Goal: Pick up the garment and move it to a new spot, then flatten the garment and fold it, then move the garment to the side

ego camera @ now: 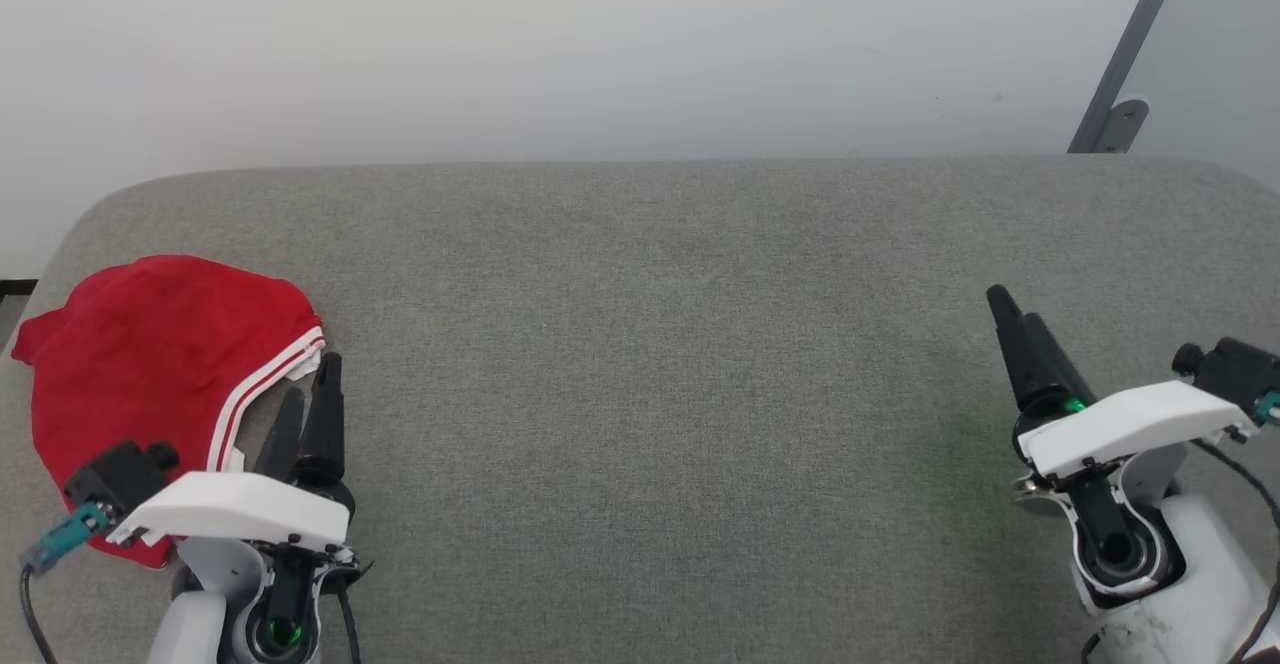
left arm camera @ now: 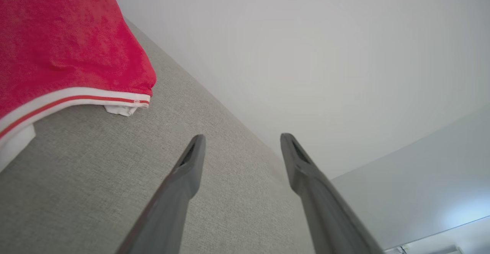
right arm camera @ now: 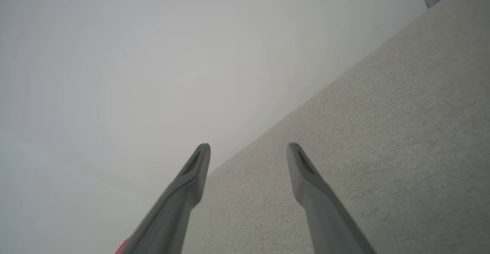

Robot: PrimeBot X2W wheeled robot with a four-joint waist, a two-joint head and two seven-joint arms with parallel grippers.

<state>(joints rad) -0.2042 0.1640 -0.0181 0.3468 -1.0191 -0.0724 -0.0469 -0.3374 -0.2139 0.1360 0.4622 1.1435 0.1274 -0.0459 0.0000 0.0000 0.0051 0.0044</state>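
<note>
Closest to us, at the lower left of the head view, is our left gripper (ego camera: 312,379) with its two long dark fingers and white wrist cover. Its fingers are spread apart and hold nothing, which the left wrist view confirms: they stand over bare cloth, with a wide gap between them. Our right gripper (ego camera: 1013,309) is at the lower right, well apart from the left one. In the right wrist view its fingers are likewise released and empty above the covering. Both grippers hover over the wide grey woven-fabric table surface (ego camera: 650,344), which has rounded far corners. The red soft T-shirt with red-and-white striped trim (ego camera: 150,364) lies crumpled in a heap at the far left of that surface, close to its left edge. The striped trim runs along the heap's right side, and a bit of white sleeve shows beneath it. The left fingers are just beside that trim, not touching it. The left wrist mount hides the heap's near part. Behind the surface rises a plain white wall (ego camera: 600,44), and a slanted grey metal bar (ego camera: 1130,44) with a bracket leans at the upper right.
</note>
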